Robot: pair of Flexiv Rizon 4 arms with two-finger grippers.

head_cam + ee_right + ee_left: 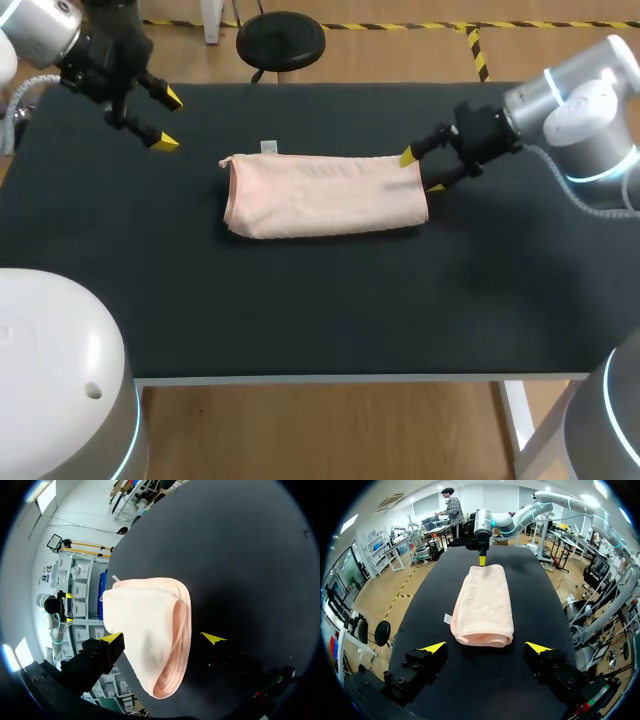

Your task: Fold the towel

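A pink towel [325, 195] lies folded into a long strip across the middle of the black table [300, 310], with a small white tag [268, 147] at its far left corner. My right gripper [421, 172] is open at the towel's right end. In the right wrist view that end of the towel [145, 625] lies between the spread fingers of the right gripper [161, 638], and one yellow tip stands clear of the cloth. My left gripper [168, 120] hangs open above the table's far left, apart from the towel. In the left wrist view the towel [482, 605] lies just ahead of the left gripper [486, 647].
Bare black tabletop surrounds the towel on all sides, widest toward the front edge [320, 378]. Nothing else lies on the table.
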